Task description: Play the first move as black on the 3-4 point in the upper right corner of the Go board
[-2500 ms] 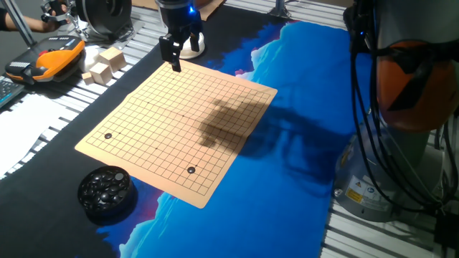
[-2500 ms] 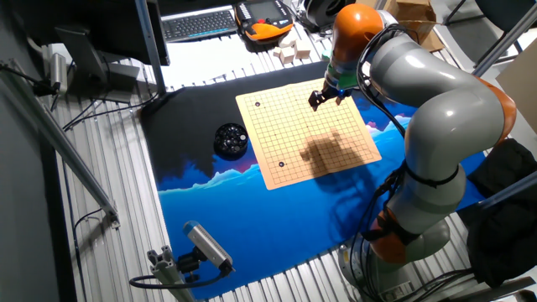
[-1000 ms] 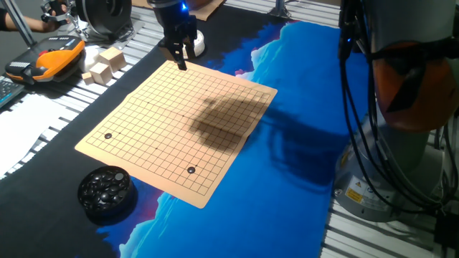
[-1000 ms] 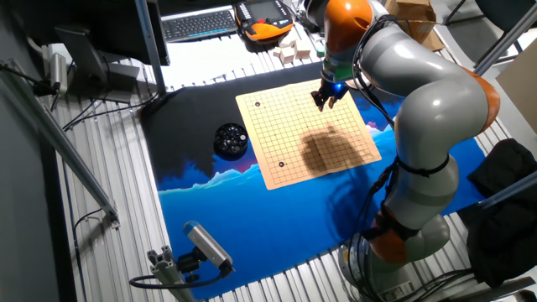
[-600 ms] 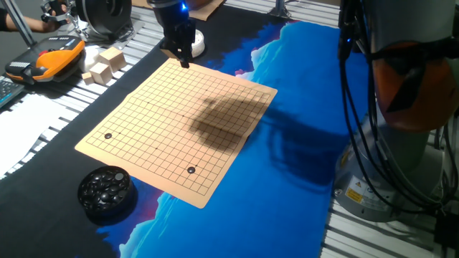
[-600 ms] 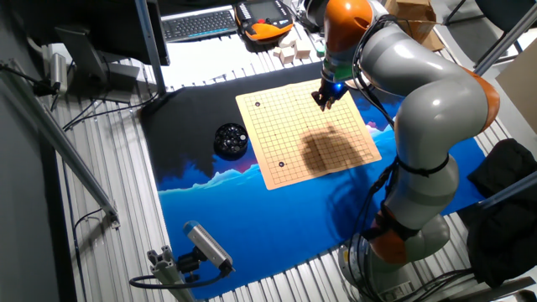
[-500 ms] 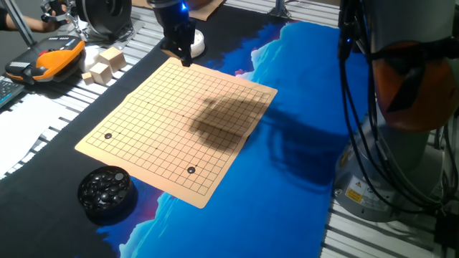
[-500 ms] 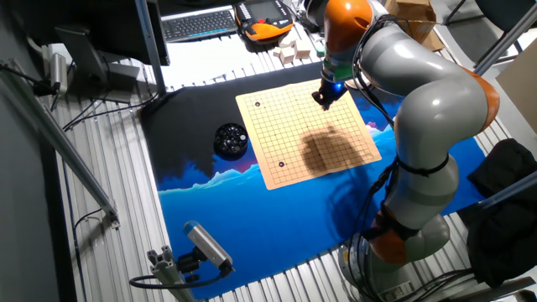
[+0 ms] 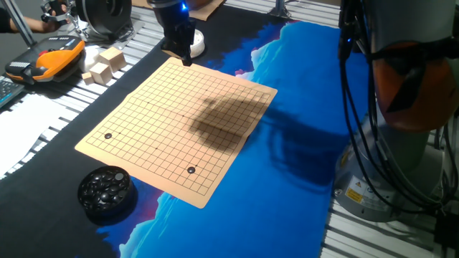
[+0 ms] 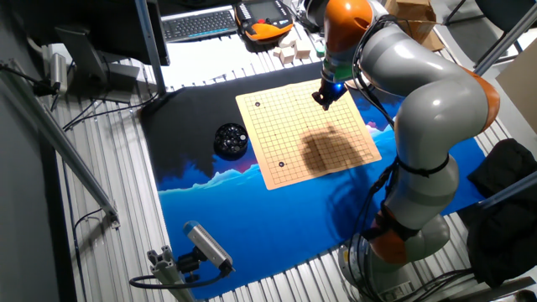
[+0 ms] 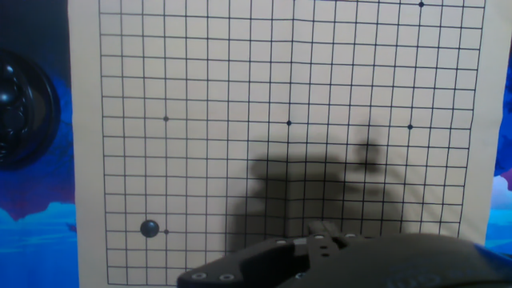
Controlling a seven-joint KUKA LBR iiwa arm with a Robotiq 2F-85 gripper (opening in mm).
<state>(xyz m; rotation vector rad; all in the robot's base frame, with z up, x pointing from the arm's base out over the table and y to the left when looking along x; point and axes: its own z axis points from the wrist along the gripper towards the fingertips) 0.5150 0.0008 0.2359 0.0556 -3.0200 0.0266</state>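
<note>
The gripper (image 9: 183, 60) hangs over the middle of the board, fingers pinched together; whether they hold a stone is hidden. Two black stones (image 9: 108, 135) lie near the 7 o'clock edges.

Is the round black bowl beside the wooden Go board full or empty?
Full: the round black bowl holds a heap of glossy black stones up to its rim.
</note>
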